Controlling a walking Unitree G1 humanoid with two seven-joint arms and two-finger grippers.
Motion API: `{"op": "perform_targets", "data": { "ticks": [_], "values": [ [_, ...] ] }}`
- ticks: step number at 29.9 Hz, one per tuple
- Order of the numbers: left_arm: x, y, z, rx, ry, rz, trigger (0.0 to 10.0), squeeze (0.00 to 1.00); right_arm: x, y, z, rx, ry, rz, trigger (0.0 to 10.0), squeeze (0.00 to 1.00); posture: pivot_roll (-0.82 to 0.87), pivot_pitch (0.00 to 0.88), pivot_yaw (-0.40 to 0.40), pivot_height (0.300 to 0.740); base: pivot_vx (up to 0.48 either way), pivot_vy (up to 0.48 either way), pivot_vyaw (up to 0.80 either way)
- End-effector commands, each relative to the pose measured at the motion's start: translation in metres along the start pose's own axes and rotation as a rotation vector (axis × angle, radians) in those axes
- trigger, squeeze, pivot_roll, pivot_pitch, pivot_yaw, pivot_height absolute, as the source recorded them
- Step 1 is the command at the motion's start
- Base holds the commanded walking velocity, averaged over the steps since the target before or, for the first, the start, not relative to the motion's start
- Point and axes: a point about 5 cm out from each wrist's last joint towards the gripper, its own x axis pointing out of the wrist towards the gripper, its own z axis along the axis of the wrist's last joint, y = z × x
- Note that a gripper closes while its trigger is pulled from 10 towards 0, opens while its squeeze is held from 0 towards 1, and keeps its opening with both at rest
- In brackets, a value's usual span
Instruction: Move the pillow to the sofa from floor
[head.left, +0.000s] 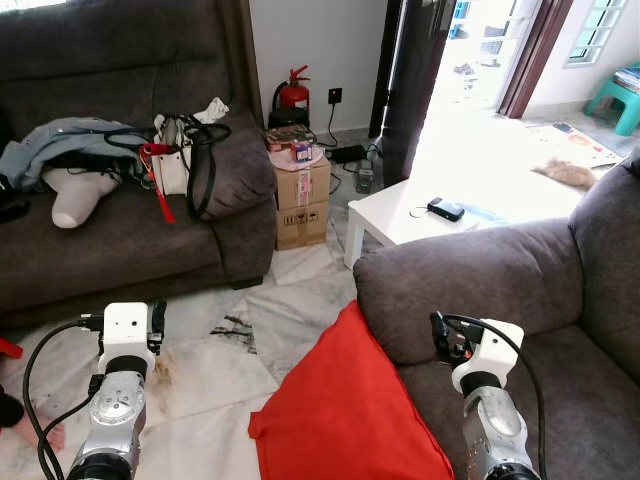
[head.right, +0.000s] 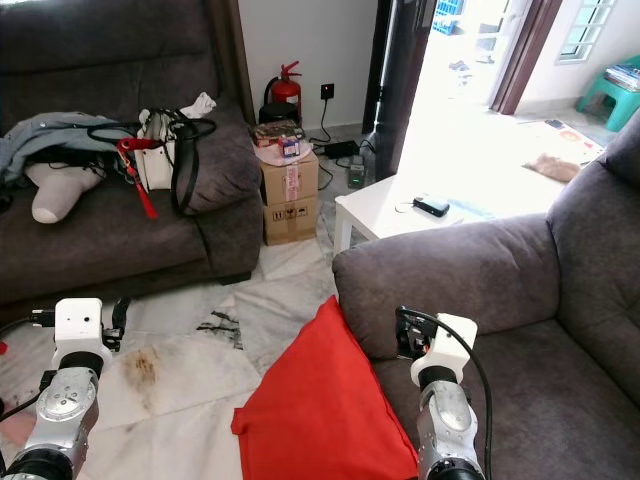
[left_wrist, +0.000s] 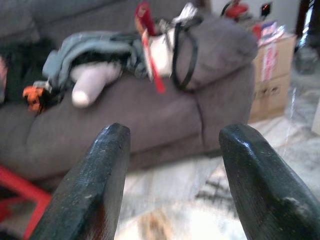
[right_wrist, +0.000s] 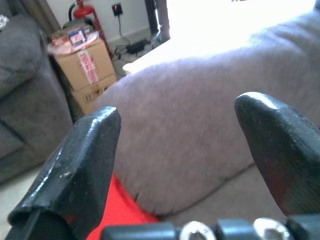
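A red pillow (head.left: 345, 410) was seen propped on the floor (head.left: 215, 365) against the near sofa (head.left: 520, 290).

The pillow was plain, bright red and square, tilted with one corner raised toward the sofa's arm and its lower edge on the marble tiles. The left gripper (left_wrist: 172, 185) was held over the floor with fingers apart and empty; the right gripper (right_wrist: 180, 175) was held by the sofa's arm, fingers likewise spread. Beyond were seen a cardboard box (head.left: 302, 205), a white bench (head.left: 415, 215) and a second sofa (head.left: 120, 240) piled with bags.
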Motion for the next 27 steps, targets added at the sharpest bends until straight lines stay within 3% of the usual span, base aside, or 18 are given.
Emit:
{"op": "perform_targets", "data": {
  "ticks": [1,9,16,25,27],
  "values": [
    [0.001,-0.009,0.011,0.019,-0.072,-0.049,10.0,0.0,0.004,-0.002,0.016,-0.004,-0.097,0.01,10.0,0.0,0.0,0.0,-0.027,0.74,0.0,0.0,0.0],
    [0.007,-0.032,0.037,0.008,-0.197,-0.086,10.0,0.0,0.006,-0.005,0.04,-0.035,-0.234,0.034,10.0,0.0,-0.05,0.0,-0.044,0.74,0.0,0.0,0.0],
    [0.006,-0.053,0.04,-0.019,-0.191,-0.147,10.0,0.0,0.001,-0.021,0.05,-0.058,-0.287,-0.012,10.0,0.0,-0.09,0.0,-0.036,0.74,0.0,0.0,0.0],
    [-0.004,-0.052,0.043,-0.014,-0.224,-0.177,10.0,0.0,-0.012,-0.027,0.053,-0.074,-0.326,-0.012,10.0,0.0,-0.08,0.0,-0.038,0.74,0.0,0.0,0.0],
    [-0.006,-0.05,0.048,-0.005,-0.25,-0.174,10.0,0.0,-0.015,-0.016,0.06,-0.104,-0.362,0.061,10.0,0.0,-0.08,0.0,-0.028,0.74,0.0,0.0,0.0]
  ]
}}
